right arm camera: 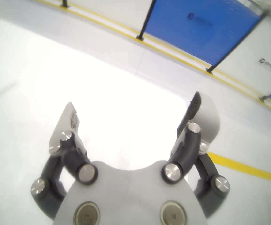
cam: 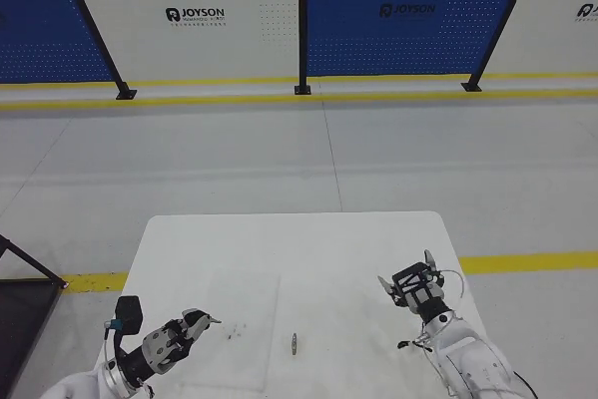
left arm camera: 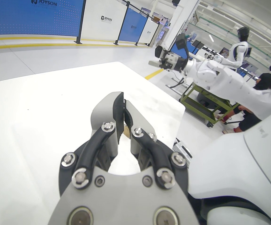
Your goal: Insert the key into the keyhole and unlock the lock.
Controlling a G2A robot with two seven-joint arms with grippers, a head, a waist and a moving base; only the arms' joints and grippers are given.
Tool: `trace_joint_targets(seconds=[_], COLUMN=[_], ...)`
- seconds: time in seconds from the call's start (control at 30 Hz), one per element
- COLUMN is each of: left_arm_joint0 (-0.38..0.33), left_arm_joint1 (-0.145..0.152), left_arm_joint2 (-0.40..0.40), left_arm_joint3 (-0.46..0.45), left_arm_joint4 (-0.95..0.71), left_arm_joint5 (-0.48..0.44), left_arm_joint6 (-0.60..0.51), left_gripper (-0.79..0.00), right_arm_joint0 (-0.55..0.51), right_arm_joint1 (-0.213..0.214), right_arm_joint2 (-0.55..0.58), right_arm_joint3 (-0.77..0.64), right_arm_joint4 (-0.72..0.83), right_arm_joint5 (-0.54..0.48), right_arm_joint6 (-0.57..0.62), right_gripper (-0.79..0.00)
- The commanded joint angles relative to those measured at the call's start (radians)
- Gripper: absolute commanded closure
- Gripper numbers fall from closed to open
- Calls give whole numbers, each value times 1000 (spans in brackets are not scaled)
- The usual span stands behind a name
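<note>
On the table (cam: 279,249) lies an indistinct object (cam: 295,344).

Overhead view downward; wrist views low over shared table (cam: 299,259).

White table (cam: 279,239), small metal piece (cam: 295,344) on it near the front middle.

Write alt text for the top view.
A white table seen from above, with a small dark object lying near the robot's edge. The left gripper, jaws shut, and the right gripper, jaws open, sit to either side of it.
</note>
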Motion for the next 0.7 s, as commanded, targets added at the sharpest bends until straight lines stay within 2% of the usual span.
trace_joint_targets(seconds=[0.0, 0.1, 0.33, 0.5, 0.67], left_arm_joint0=[0, 0, 0, 0, 0], left_arm_joint1=[0, 0, 0, 0, 0], left_arm_joint2=[0, 0, 0, 0, 0], left_arm_joint3=[0, 0, 0, 0, 0], left_arm_joint4=[0, 0, 0, 0, 0], left_arm_joint5=[0, 0, 0, 0, 0], left_arm_joint6=[0, 0, 0, 0, 0], left_gripper=[0, 0, 0, 0, 0], right_arm_joint0=[-26, -41, 27, 79, 146], right_arm_joint1=[-2, -7, -29, -50, -84], right_arm_joint2=[-64, -159, -340, -428, -489], right_arm_joint3=[0, 26, 116, 182, 272], right_arm_joint4=[-67, -117, -126, -92, 58], right_arm_joint5=[-24, -47, -127, -104, -21], right_arm_joint6=[18, 33, 71, 80, 88], right_gripper=[-785, -785, -785, -785, -785])
